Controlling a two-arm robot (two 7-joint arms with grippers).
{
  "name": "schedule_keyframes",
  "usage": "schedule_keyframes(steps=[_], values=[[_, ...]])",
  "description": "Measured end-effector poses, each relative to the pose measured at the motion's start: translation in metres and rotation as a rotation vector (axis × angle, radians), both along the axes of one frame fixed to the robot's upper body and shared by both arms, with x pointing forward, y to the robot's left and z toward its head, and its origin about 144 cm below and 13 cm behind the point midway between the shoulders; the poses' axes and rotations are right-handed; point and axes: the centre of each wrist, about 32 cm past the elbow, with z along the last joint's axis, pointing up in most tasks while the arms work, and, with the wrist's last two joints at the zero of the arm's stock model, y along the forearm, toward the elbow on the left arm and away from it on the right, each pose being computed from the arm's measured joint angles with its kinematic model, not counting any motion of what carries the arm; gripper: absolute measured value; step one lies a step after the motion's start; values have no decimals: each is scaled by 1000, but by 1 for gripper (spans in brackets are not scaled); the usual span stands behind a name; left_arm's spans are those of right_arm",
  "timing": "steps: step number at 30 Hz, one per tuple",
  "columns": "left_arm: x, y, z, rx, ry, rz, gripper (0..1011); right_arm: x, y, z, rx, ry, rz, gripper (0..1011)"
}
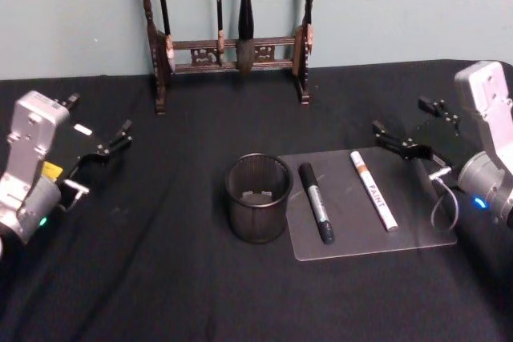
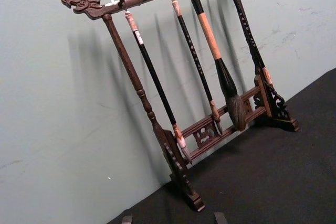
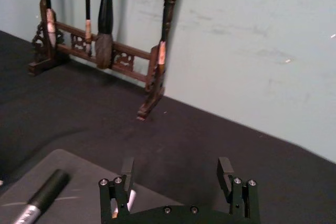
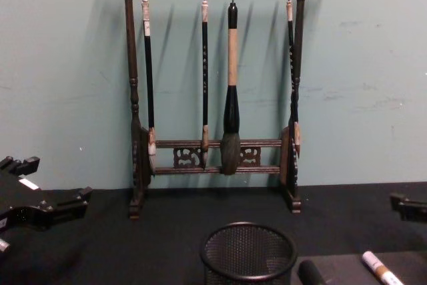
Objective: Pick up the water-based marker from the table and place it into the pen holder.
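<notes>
The pen holder (image 1: 258, 198), a short round black mesh cup, stands upright at the table's middle; it is empty, as the chest view of the pen holder (image 4: 248, 253) also shows. Right of it two markers lie on a grey mat (image 1: 417, 234): a black-capped grey marker (image 1: 316, 202) and a white marker (image 1: 373, 190) printed PAINT. I cannot read which one is water-based. My right gripper (image 1: 399, 115) hovers open behind the mat's far right corner, empty, as the wrist view of the right gripper (image 3: 176, 167) confirms. My left gripper (image 1: 100, 116) is open at the far left.
A tall dark wooden rack of calligraphy brushes (image 1: 232, 46) stands at the back against the green wall, behind the cup. Black cloth covers the table (image 1: 160, 278), with open room in front and to the left of the cup.
</notes>
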Motion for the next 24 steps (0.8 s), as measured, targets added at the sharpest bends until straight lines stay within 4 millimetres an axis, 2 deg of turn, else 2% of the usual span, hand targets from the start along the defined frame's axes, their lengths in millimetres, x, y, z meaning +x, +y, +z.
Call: schedule_keyframes(steps=[13,24], values=[[0,0,0,0,0,0,1001,7,22,15,7,203,35,1002],[0,0,0,0,0,0,1001,14,36,16,-32,305,26,1002]])
